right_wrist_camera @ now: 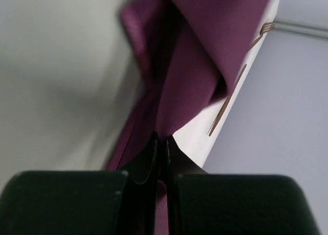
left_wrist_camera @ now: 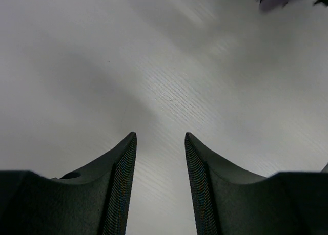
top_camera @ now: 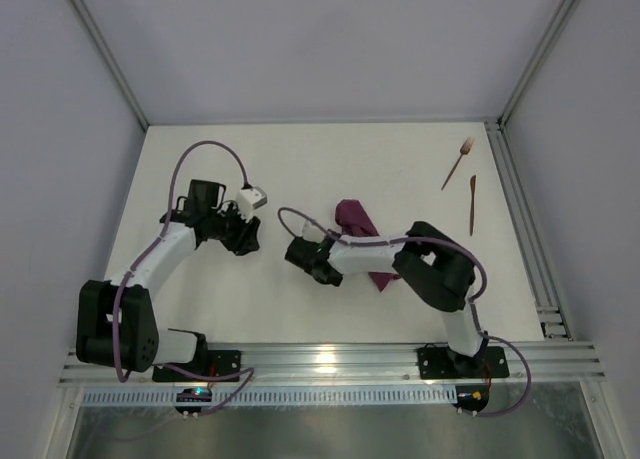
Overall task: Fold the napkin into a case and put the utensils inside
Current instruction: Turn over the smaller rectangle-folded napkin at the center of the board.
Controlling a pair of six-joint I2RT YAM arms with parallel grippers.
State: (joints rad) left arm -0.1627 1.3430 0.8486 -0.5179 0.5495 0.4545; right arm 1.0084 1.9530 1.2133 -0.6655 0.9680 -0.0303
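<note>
The right gripper is clenched on a fold of the napkin, which lies bunched at the table's centre. The left gripper hangs released and empty towards 9 o'clock. With nothing pinning the cloth, it may slide or slip from the thin pinch and crease crookedly. The fork and knife lie at 2 o'clock. The table is smooth and white, enclosed by pale walls.

You're looking at a robot lab cell: a white table boxed in by plain pale walls and aluminium framing, cabled arms bolted to a rail
</note>
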